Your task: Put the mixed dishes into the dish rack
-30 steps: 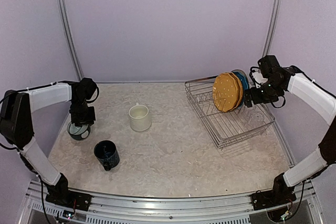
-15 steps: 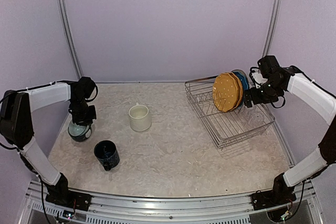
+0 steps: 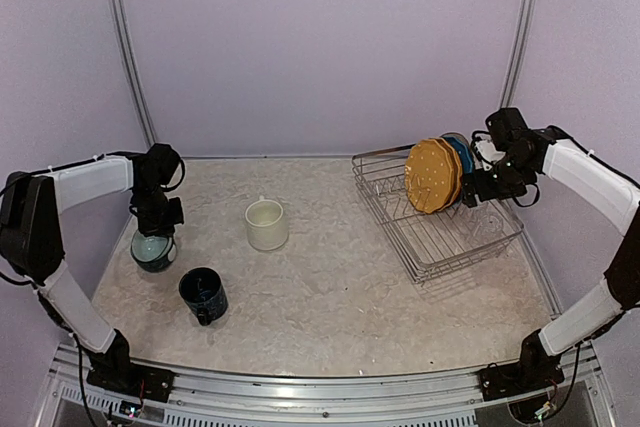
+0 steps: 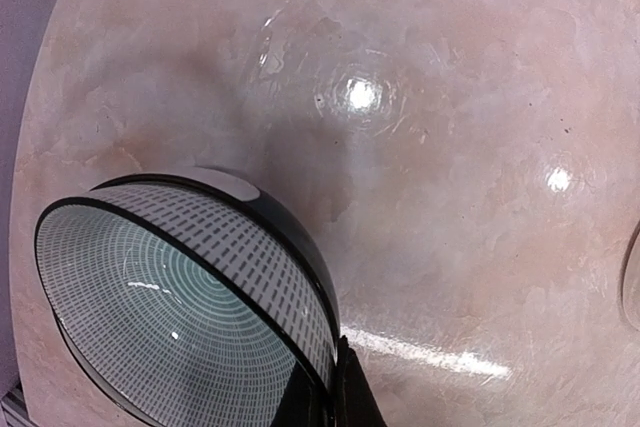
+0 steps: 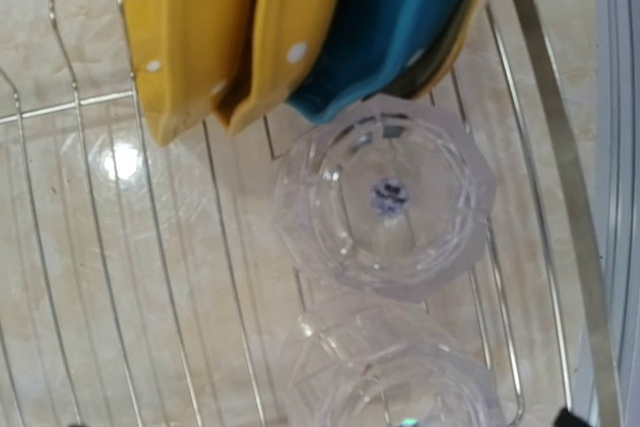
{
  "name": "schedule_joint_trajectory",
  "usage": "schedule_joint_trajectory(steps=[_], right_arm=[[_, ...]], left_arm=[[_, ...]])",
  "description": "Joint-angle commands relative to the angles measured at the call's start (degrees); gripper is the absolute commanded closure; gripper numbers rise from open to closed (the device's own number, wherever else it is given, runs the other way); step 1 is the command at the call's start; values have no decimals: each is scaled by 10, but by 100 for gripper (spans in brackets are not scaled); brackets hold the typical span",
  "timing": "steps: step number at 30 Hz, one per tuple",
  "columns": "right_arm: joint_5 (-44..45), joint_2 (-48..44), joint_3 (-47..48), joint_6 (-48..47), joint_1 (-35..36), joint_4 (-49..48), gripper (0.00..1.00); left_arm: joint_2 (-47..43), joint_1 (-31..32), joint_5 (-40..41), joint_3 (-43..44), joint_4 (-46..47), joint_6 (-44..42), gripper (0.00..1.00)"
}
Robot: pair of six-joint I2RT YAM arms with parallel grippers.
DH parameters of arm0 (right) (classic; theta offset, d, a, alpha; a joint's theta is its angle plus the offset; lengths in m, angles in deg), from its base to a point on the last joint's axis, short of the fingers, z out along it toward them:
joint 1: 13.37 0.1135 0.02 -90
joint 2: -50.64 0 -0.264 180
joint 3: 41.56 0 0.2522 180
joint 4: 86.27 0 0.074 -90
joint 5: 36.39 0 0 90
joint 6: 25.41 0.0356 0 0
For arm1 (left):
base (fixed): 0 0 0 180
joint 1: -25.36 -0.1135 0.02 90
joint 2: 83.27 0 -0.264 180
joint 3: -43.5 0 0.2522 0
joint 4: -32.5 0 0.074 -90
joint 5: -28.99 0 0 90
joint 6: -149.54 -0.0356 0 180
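Observation:
My left gripper (image 3: 157, 232) is shut on the rim of the grey-teal cup (image 3: 153, 251) at the far left. In the left wrist view one finger (image 4: 352, 402) is outside the rim and one inside the cup (image 4: 150, 287). The cream mug (image 3: 267, 224) and the dark blue mug (image 3: 203, 295) stand on the table. The dish rack (image 3: 440, 247) holds yellow dotted plates (image 3: 430, 177) and a blue plate (image 3: 463, 152) upright. My right gripper (image 3: 478, 192) hangs open over two clear glasses (image 5: 385, 202) (image 5: 395, 382) in the rack, to the right of the plates. The cream bird plate cannot be made out.
The rack (image 5: 150, 277) sits at the right, close to the side wall and a vertical rail (image 3: 515, 37). The table's metal front rail (image 3: 320, 392) runs along the near edge. The cup is close to the table's left edge.
My left gripper and the grey-teal cup have barely moved. My right gripper has moved a little to the left over the rack.

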Motion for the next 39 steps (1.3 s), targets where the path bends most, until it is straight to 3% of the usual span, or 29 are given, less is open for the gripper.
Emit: schedule_joint_trajectory(steps=[1,14,18,23,28,33,39], right_arm=[[3,7,17,1,10,8,1],[31,4,67,-2,55,3,0],[41,-10,82,1,102,-27,1],[-30,-39,74,25,186,-156,1],[-110,-15,46,64,273,-300,0],[-104,55,49,77,362,-387,0],[-71,106,44,61,413,-447,0]], left_arm=[[-10,-1,-21,18,7,-5,100],[-108,57,54,67,-34,-2,100],[-147,75,34,75,-9,7,100],[-194,114,-78,52,128,59,100],[-195,148,-212,13,307,164,100],[-169,185,-265,-25,482,279,100],[-135,217,-299,-74,663,391,100]])
